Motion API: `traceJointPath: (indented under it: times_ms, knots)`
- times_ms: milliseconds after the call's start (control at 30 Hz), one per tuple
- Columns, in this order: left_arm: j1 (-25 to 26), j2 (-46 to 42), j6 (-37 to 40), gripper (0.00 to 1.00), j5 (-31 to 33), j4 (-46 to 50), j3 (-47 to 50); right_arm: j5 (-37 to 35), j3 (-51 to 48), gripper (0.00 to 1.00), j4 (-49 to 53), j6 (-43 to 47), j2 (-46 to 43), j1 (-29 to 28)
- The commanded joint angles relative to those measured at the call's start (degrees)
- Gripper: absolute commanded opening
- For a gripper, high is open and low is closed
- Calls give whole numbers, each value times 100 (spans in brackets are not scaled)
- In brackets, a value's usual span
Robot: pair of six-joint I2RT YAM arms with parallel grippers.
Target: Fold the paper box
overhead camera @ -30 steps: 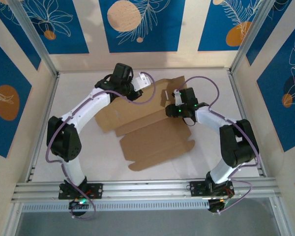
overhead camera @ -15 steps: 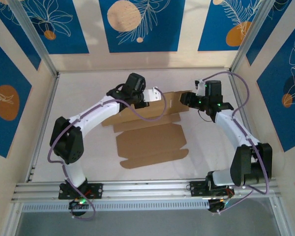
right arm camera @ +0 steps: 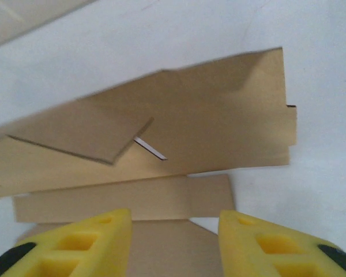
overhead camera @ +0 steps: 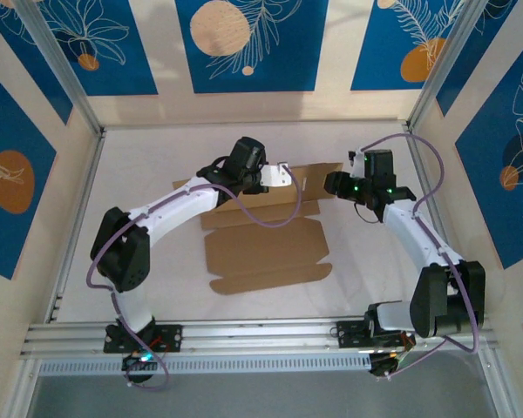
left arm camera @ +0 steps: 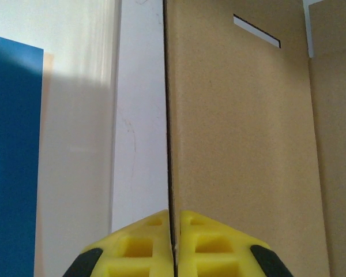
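Observation:
The paper box [overhead camera: 266, 252] is a brown cardboard sheet lying mostly flat mid-table, its far panel [overhead camera: 301, 185] raised. My left gripper [overhead camera: 277, 174] is at that panel's far edge; in the left wrist view its yellow fingers [left arm camera: 132, 245] are shut on the thin cardboard edge [left arm camera: 168, 144], with the panel [left arm camera: 242, 144] and a slot [left arm camera: 256, 30] to the right. My right gripper [overhead camera: 333, 183] hovers at the sheet's far right end, open. Between the spread right gripper [right arm camera: 173, 242] jaws I see the lifted panel [right arm camera: 207, 109] with a slot [right arm camera: 150, 149]; nothing is gripped.
Blue and cream patterned walls [overhead camera: 244, 43] enclose the white table [overhead camera: 139, 157] on three sides. A metal rail [overhead camera: 261, 335] runs along the near edge by the arm bases. Bare table lies left and right of the sheet.
The right gripper rose and moved slightly right. The left gripper moved right, holding the far panel. The sheet squared up.

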State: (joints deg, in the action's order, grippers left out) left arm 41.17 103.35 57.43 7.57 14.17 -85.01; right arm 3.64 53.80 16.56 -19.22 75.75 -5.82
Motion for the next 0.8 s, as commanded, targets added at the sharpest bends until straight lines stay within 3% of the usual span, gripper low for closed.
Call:
traceJointPath:
  times_ms: [0, 133, 200, 267, 400, 533, 767]
  knots:
    - [-18, 80, 94, 0, -52, 211, -101, -23, -114, 47, -406, 987, -87, -3]
    - [-173, 54, -401, 0, -476, 365, -294, 447, 173, 48, 112, 858, 502, 70]
    - [-184, 45, -461, 0, -651, 432, -296, 281, 374, 47, 444, 578, 717, 16]
    - [-153, 12, -455, 0, -613, 309, -165, 210, 249, 47, 216, 208, 538, 54]
    - [-77, -86, -415, 0, -352, -34, 175, 742, 347, 43, 71, -919, 65, 578]
    - [4, -183, -386, 0, -182, -236, 386, 1472, 991, 38, 503, -1634, 222, 863]
    - [63, -213, -443, 0, -109, -272, 393, 1512, 2054, 20, 1411, -2059, 1167, 665]
